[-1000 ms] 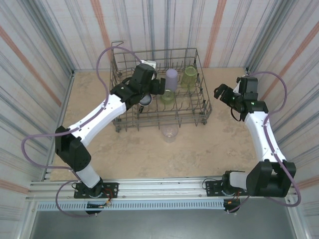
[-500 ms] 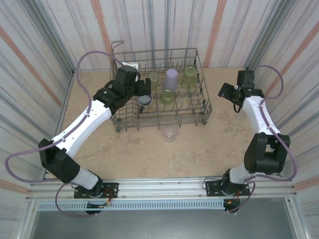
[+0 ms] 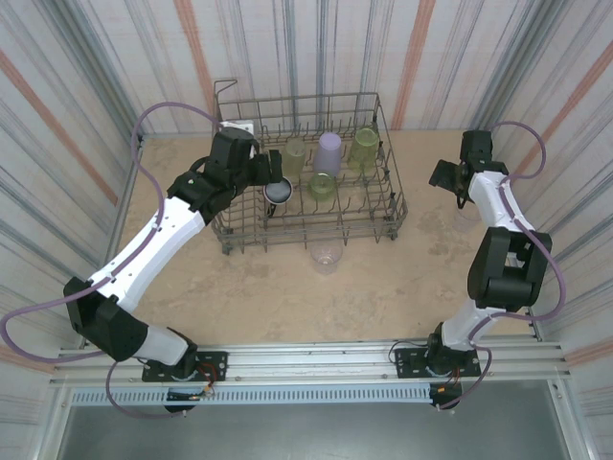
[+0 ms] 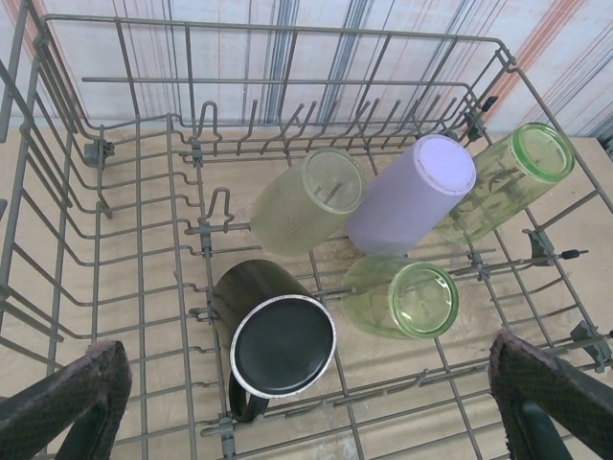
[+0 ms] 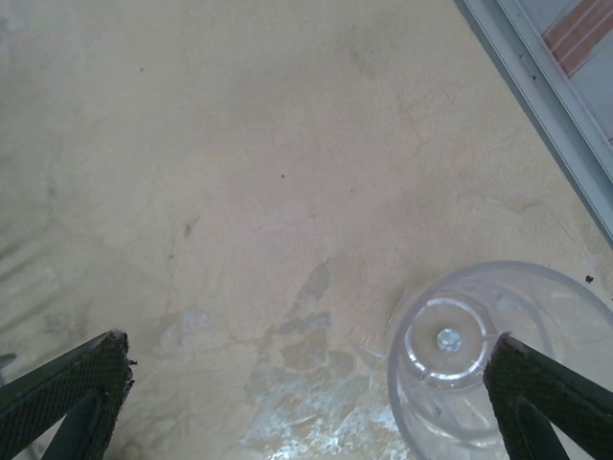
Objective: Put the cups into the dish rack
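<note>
- Left gripper [image 4: 306, 398] hangs over the dish rack [image 4: 144, 125], jaws spread wide with nothing between them.
- Directly beneath it lies the dark cup [image 4: 283, 345], upside down between the tines, which we judge keep it from tipping.
- Just beyond that, farther from the fingers, the lavender cup [image 4: 412, 196] and the yellow-green cups [image 4: 400, 297] lean across the wires, tilted, probably so they can drain.
- Right gripper [image 5: 306, 393], likewise wide and empty, hovers low over the bare table [image 5: 239, 144], well off to the side of the rack.
- One clear cup [image 5: 498, 364] stands on the table close against one of its fingers, off-centre; we judge the gripper must shift toward it before closing.
- Farthest out, a second clear cup [image 3: 326, 257] sits just outside the rack's near side, between our two arms, not yet loaded.
</note>
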